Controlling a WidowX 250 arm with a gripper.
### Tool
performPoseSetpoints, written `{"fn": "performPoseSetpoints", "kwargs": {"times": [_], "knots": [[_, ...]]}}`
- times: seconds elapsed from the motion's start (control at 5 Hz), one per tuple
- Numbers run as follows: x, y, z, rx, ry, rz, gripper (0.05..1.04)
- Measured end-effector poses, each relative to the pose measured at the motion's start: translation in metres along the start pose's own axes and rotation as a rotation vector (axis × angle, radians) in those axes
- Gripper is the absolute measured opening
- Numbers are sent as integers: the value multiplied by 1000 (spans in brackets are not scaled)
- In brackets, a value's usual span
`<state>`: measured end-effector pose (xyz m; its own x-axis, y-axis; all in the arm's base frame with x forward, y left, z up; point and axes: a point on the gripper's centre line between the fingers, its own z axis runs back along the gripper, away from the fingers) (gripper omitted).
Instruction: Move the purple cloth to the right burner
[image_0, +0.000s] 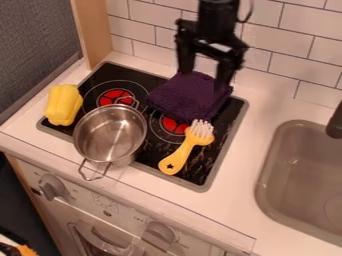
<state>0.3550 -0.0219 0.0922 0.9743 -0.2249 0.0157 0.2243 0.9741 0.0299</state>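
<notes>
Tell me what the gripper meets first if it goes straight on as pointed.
Likely the purple cloth, right under the gripper; can't tell from this angle whether any gap is left.

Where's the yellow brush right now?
In the camera view, the yellow brush lies on the right half of the stove, its bristle end toward the purple cloth, with the metal pot to its left.
</notes>
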Motion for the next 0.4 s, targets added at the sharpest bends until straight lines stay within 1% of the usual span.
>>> {"fn": "performPoseSetpoints", "kwargs": {"times": [0.4], "knots": [[0,2,0,-2,-3,-2,1001]]}}
